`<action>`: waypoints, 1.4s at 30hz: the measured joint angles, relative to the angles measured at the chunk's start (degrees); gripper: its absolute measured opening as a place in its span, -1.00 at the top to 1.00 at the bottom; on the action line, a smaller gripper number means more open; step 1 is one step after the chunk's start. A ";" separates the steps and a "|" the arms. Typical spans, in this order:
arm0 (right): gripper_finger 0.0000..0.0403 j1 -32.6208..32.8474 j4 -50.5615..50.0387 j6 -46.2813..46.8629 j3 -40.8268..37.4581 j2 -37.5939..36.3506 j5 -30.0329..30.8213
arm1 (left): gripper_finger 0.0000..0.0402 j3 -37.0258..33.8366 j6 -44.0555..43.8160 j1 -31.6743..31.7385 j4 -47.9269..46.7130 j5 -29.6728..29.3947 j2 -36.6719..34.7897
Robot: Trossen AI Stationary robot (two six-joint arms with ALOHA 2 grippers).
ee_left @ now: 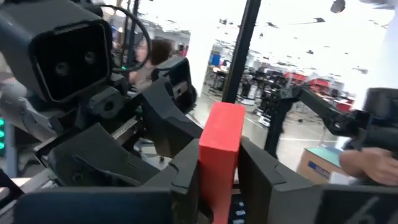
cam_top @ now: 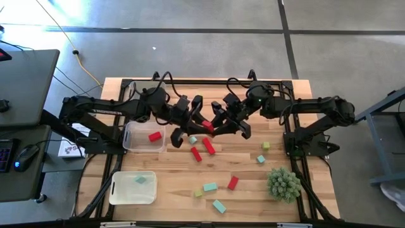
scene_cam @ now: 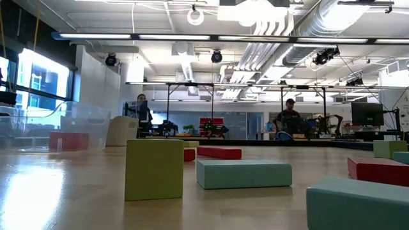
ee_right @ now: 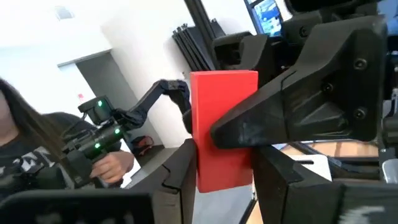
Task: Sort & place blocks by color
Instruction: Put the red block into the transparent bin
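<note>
Red block (cam_top: 207,126) held above the desk (cam_top: 171,190), well to the right of the bin (cam_top: 130,142) already holding one red block. Both pincers clamp it: left pincer (ee_left: 219,180) and right pincer (ee_right: 224,165), a handover midair. Block looks rigid, light, smooth-sided; flat opposite faces suit gripping. Slip possible on release.

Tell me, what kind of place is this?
Probably a robotics lab or workshop: a large open hall with exposed ceiling ducts, a person at a workstation beyond the wooden table, and more dark robot arms on stands in the background.
</note>
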 joint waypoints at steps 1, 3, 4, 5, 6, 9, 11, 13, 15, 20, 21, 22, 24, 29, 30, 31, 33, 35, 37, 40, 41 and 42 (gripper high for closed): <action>0.55 0.00 0.07 -0.02 -0.02 0.00 0.03 | 0.71 0.00 -0.05 0.03 -0.15 0.49 -0.02; 0.52 -0.02 0.24 -0.18 -0.02 0.00 -0.16 | 0.72 0.00 -0.03 0.03 -0.08 0.21 -0.06; 0.47 -0.02 0.12 -0.24 -0.01 0.01 -0.51 | 0.72 0.00 -0.05 0.03 -0.22 0.21 -0.02; 0.43 -0.03 -0.01 -0.23 -0.02 0.03 -0.61 | 0.72 0.00 -0.05 0.03 -0.39 0.19 0.00; 0.38 -0.02 -0.05 -0.20 -0.02 0.04 -0.44 | 0.73 0.00 -0.05 0.03 -0.59 0.03 0.00; 0.25 -0.10 -0.93 -0.26 -0.02 0.07 0.42 | 0.73 0.00 -0.30 0.38 -2.40 -0.61 -0.36; 0.20 -0.28 -1.93 -0.26 -0.02 0.09 1.00 | 0.75 0.00 -0.29 0.46 -4.21 -1.16 -0.57; 0.17 -0.53 -3.69 -0.24 -0.04 0.14 1.13 | 0.77 0.00 -0.27 0.60 -7.54 -1.69 -1.36; 0.15 -1.06 -5.36 -0.35 -0.04 0.19 1.34 | 0.79 0.00 -0.16 0.90 -10.42 -1.74 -2.10; 0.15 -2.82 -7.72 -0.34 -0.04 0.10 1.13 | 0.81 -0.09 0.36 0.89 -18.14 -3.53 -4.83; 0.14 -3.08 -7.72 -0.33 -0.04 0.02 1.09 | 0.81 -0.09 0.90 0.82 -20.03 -4.36 -5.50; 0.14 -3.28 -7.74 -0.35 -0.04 0.02 1.09 | 0.81 -0.09 1.41 0.81 -22.12 -5.02 -6.16; 0.14 -3.74 -7.99 -0.35 -0.04 0.02 0.99 | 0.81 -0.09 1.77 0.84 -25.30 -6.86 -7.30; 0.14 -4.74 -8.42 -0.02 -0.04 0.02 0.67 | 0.82 -0.09 1.69 0.66 -36.90 -13.37 -10.67; 0.14 -4.92 -8.56 -0.03 -0.04 0.02 0.67 | 0.82 -0.09 1.70 0.52 -40.21 -15.62 -11.35; 0.14 -5.09 -8.68 -0.16 -0.04 0.02 0.63 | 0.82 -0.09 1.66 0.41 -43.39 -17.99 -11.94; 0.14 -5.42 -9.19 -0.29 -0.02 0.02 0.63 | 0.82 -0.09 0.86 0.13 -49.42 -22.60 -13.00; 0.14 -5.80 -9.86 -0.37 -0.02 0.02 0.57 | 0.82 -0.09 -0.95 -0.10 -55.59 -27.11 -13.85; 0.14 -6.23 -10.49 -0.39 -0.02 0.02 0.52 | 0.82 -0.09 -3.22 -0.13 -61.42 -30.83 -14.36; 0.14 -6.80 -11.77 -0.40 -0.02 0.02 0.51 | 0.82 -0.09 -7.19 -0.17 -69.81 -34.47 -14.64; 0.14 -6.93 -12.24 -0.40 -0.02 0.02 0.52 | 0.82 -0.09 -8.48 -0.17 -72.68 -35.29 -14.62; 0.14 -7.02 -12.77 -0.42 -0.02 0.02 0.52 | 0.82 -0.09 -9.73 -0.17 -75.80 -36.06 -14.61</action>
